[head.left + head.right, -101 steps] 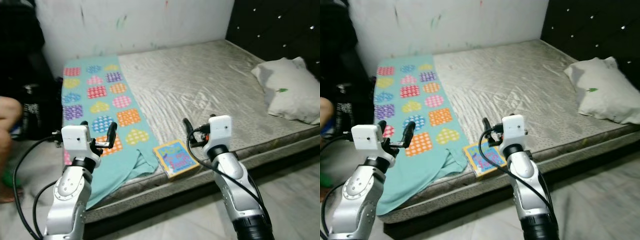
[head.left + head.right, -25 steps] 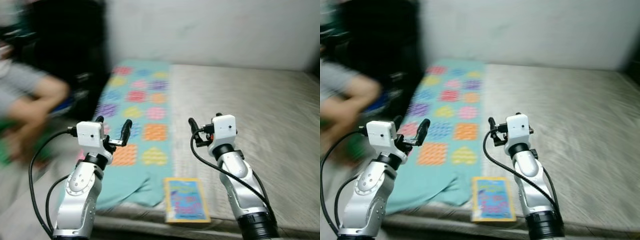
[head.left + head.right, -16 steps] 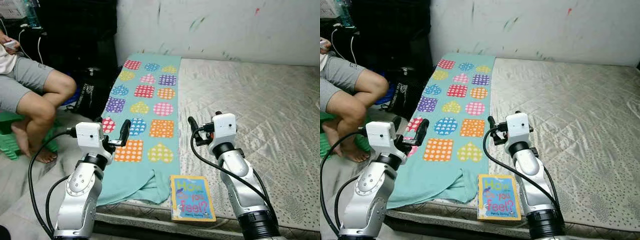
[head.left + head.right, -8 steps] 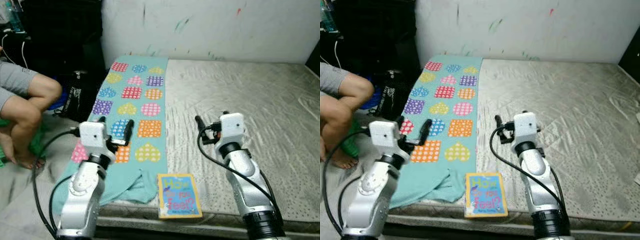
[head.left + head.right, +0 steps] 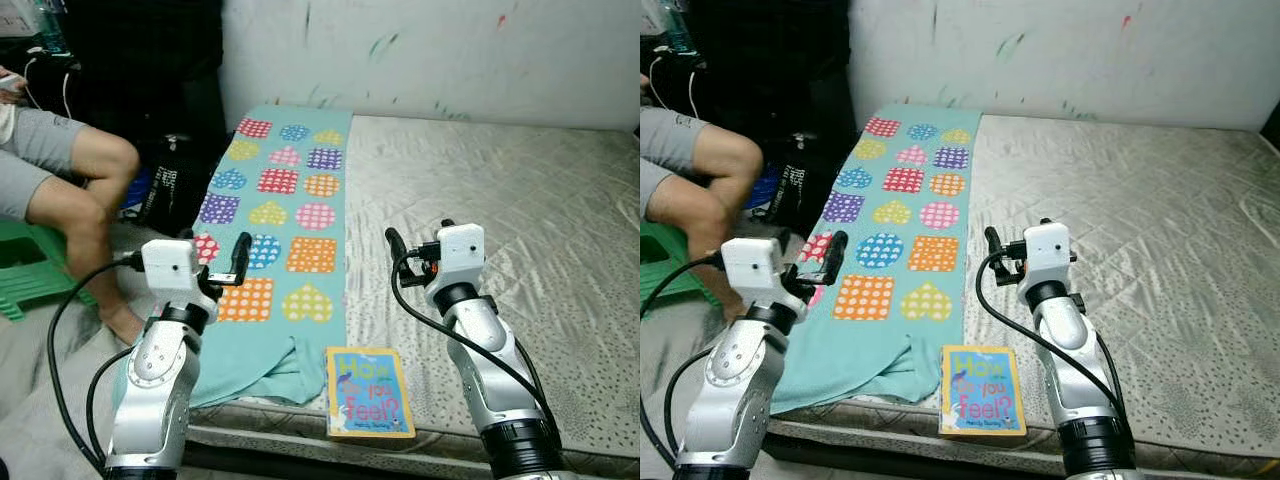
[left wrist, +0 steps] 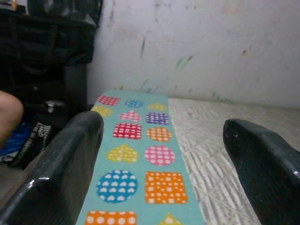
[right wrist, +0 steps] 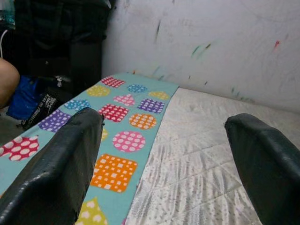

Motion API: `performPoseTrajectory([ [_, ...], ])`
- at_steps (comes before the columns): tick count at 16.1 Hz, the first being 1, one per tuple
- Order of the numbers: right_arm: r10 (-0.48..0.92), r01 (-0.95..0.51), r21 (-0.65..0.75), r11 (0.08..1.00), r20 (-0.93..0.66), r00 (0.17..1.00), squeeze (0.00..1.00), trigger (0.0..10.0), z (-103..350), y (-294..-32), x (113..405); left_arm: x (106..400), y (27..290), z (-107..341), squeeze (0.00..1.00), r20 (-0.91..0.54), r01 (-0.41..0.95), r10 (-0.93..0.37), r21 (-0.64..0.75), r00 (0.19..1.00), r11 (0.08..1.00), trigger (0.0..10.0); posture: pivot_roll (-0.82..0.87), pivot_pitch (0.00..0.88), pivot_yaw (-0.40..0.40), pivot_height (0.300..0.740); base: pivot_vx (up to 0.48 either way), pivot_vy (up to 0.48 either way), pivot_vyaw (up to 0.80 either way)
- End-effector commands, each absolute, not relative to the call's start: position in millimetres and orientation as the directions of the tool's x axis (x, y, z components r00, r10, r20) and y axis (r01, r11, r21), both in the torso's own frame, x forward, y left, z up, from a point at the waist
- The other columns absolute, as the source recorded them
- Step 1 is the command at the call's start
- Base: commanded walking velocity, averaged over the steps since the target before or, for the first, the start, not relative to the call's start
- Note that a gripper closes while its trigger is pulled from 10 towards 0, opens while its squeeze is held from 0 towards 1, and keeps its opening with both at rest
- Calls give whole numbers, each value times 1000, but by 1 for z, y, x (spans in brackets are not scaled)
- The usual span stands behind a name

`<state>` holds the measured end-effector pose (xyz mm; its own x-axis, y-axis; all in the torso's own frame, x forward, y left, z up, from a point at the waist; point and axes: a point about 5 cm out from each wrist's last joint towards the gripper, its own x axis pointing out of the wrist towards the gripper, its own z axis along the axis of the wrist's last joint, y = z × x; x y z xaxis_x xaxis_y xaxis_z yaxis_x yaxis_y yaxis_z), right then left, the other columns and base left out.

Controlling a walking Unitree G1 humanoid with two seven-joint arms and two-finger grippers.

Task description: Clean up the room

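A colourful picture book (image 5: 368, 392) lies flat at the front edge of the grey mattress (image 5: 520, 210), cover up. Beside it, a teal blanket with bright heart patches (image 5: 285, 200) runs down the bed's left side, its near end hanging over the edge. My left gripper (image 5: 215, 255) hovers open above the blanket's near end. My right gripper (image 5: 415, 240) hangs open over the mattress, behind and slightly right of the book. In the wrist views both pairs of black fingers (image 6: 61, 168) (image 7: 56, 159) stand wide apart with nothing between them.
A person sits at the left on a green stool (image 5: 25, 275), one bare leg (image 5: 95, 215) reaching toward the bed's corner. A black bag (image 5: 172, 190) stands on the floor against the bed's left side. A marked white wall (image 5: 450, 50) closes the far side.
The camera has swung a little, shifting the whole picture. Both arms have moved but stay raised, grippers open. The seated person's leg has stretched down closer to the bed's corner.
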<state>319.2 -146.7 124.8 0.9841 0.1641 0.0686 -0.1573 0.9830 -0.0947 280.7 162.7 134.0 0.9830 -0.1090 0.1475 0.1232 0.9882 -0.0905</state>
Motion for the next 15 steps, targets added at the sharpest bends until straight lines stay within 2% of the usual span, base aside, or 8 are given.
performPoseTrajectory([
  [1,169,-160,-99,982,81,982,0,10000,129,-148,324,281,166,134,0,151,97,-84,-79,985,992,10000,52,0,-30,740,0,-371,0],
  [4,188,-180,-105,978,72,980,0,10000,125,-134,325,278,166,135,0,144,105,-93,-80,985,991,10000,60,0,-27,740,0,-376,0],
  [10,143,-142,-41,989,29,989,0,10000,110,-141,315,270,151,123,0,102,156,-146,-97,984,983,10000,26,0,-12,740,0,-463,0],
  [13,172,-170,-52,984,38,984,0,10000,113,-134,313,267,154,128,0,106,156,-146,-95,984,983,10000,34,0,-13,740,0,-480,0],
  [15,178,-177,-47,983,26,984,0,10000,109,-132,308,262,154,124,0,93,158,-148,-114,985,981,10000,34,0,-6,740,0,-135,0],
])
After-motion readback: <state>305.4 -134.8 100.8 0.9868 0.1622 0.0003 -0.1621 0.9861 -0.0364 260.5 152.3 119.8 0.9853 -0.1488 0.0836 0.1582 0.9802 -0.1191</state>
